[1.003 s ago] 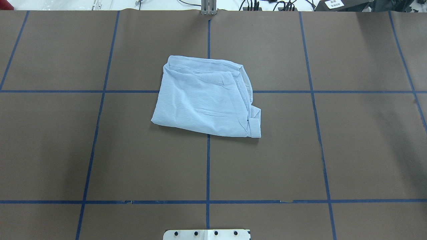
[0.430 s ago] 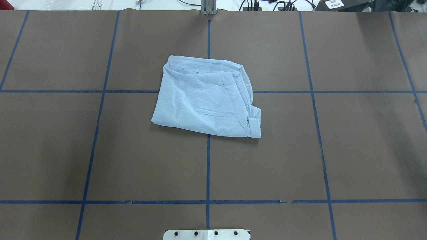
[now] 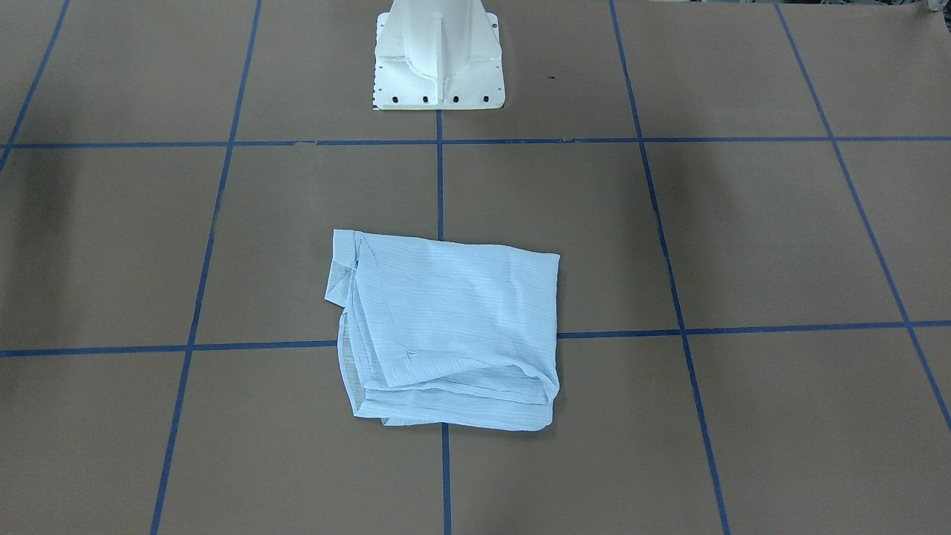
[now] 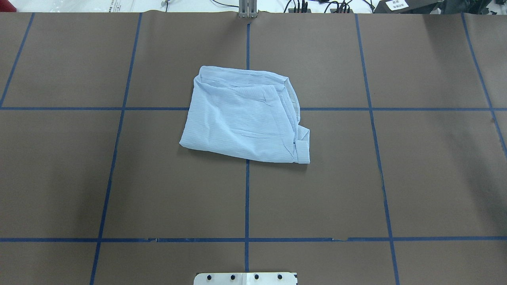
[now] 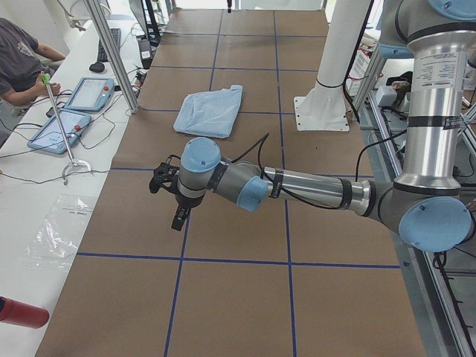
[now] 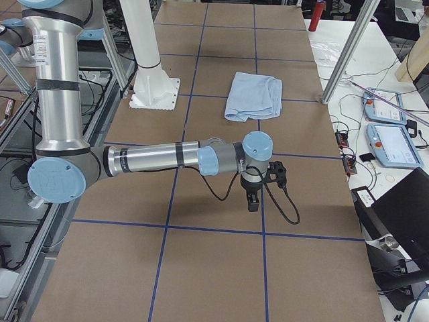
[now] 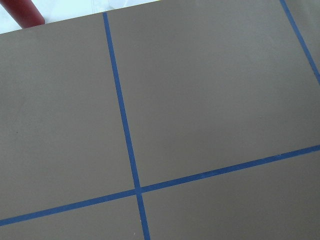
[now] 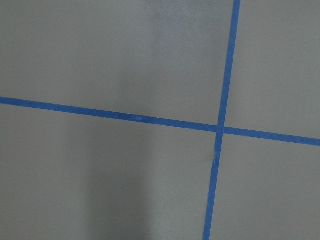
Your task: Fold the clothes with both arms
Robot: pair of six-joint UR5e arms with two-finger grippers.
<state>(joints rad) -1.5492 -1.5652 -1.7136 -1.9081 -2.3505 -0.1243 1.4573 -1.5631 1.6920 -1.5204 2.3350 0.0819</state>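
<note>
folded shirt (image 4: 243, 118) on the table (image 4: 435, 178), white pedestal (image 3: 438, 67) nearby
left gripper (image 5: 178, 217) and right gripper (image 6: 253, 201) hang well apart from it over blue tape lines (image 4: 247, 198) — both parted

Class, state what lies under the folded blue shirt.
The shirt rests on the brown table. Two blue tape lines run under it; their crossing is hidden by the fabric.

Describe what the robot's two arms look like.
The left arm and right arm match: silver-grey tubes, rounded joints with pale blue caps, black bands, a white printed label on the upper section, a loose black cable to the wrist, black jaws.
</note>
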